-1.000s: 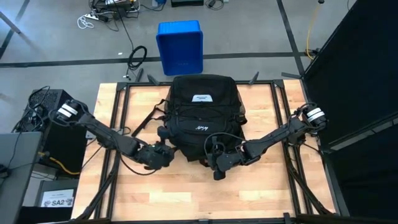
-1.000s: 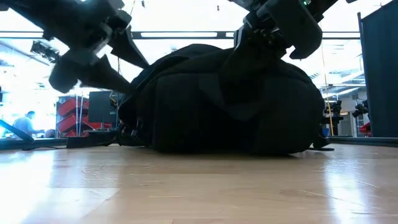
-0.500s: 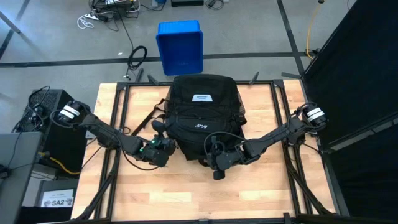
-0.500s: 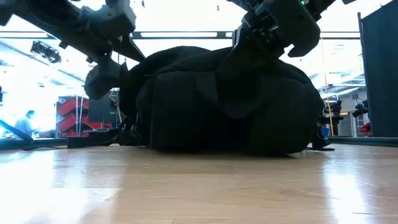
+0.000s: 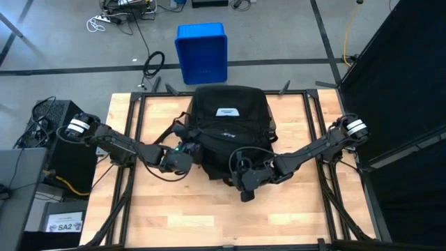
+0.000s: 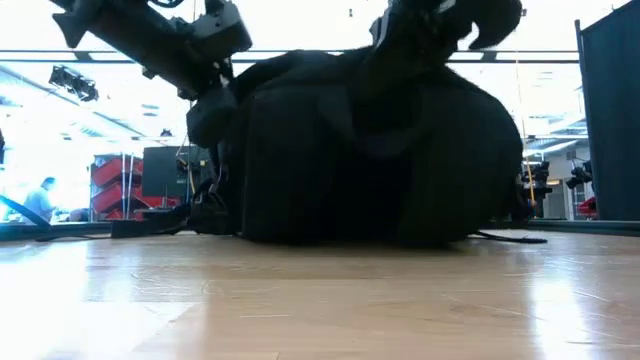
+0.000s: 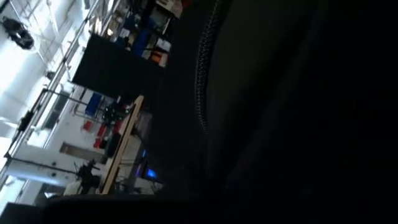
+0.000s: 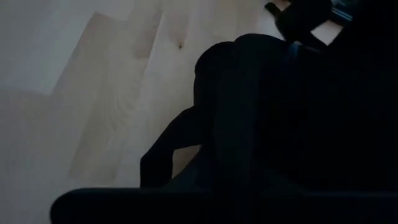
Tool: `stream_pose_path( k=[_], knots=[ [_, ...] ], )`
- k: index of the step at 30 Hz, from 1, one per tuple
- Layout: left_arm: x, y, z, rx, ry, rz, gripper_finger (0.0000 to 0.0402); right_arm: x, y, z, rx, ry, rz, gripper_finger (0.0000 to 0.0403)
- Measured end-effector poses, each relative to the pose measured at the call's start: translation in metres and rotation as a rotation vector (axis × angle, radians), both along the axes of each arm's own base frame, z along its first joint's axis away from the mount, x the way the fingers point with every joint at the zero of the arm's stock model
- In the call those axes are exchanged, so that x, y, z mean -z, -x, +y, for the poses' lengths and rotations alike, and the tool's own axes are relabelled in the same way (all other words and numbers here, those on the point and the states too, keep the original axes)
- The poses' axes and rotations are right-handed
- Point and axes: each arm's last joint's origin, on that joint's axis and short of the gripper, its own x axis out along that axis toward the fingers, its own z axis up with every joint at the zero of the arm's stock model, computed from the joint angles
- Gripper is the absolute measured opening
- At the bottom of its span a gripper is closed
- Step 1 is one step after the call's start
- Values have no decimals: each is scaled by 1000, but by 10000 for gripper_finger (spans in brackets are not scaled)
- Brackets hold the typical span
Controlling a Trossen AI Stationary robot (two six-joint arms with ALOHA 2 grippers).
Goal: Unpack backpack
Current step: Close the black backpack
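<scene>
You've got the left gripper point(image 5: 187, 150) clenched tight against the backpack's point(image 5: 230, 125) left side, and the right gripper point(image 5: 244, 176) clamped at its front edge.

Blue bin point(image 5: 202, 52) on floor beyond wooden table point(image 5: 209, 209).

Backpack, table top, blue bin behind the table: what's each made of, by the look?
Backpack: matte black woven fabric, likely nylon; it sags and creases, with a zipper line in the left wrist view.
Table top: pale wood planks, lightly glossy; grain and seams show.
Blue bin: probably moulded plastic; uniform colour, rigid rim.
</scene>
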Motion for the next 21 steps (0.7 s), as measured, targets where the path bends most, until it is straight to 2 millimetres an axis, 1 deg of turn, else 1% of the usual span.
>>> stream_pose_path(
  k=[3, 6, 10, 13, 17, 19, 21],
  knots=[
    [-20, -9, -3, 8, -27, -13, 4, -22, -1, 4, 0, 54, 37, 0],
    [-49, -17, -10, 15, -76, -20, 2, -52, 1, 8, 24, 126, 61, 0],
    [-94, -25, -19, -1, -162, -9, 2, -100, 8, 11, 56, 226, 51, 0],
    [-127, -27, -21, -32, -207, -8, 1, -141, 18, 12, 79, 300, 17, 0],
    [-170, -26, -21, -72, -243, -14, 1, -197, 31, 3, 113, 335, -69, 0],
    [-190, -24, -19, -84, -241, -38, 1, -223, 38, -5, 130, 312, -126, 0],
    [-206, -22, -17, -90, -237, -48, 0, -243, 44, -13, 134, 261, -174, 0]
  ],
)
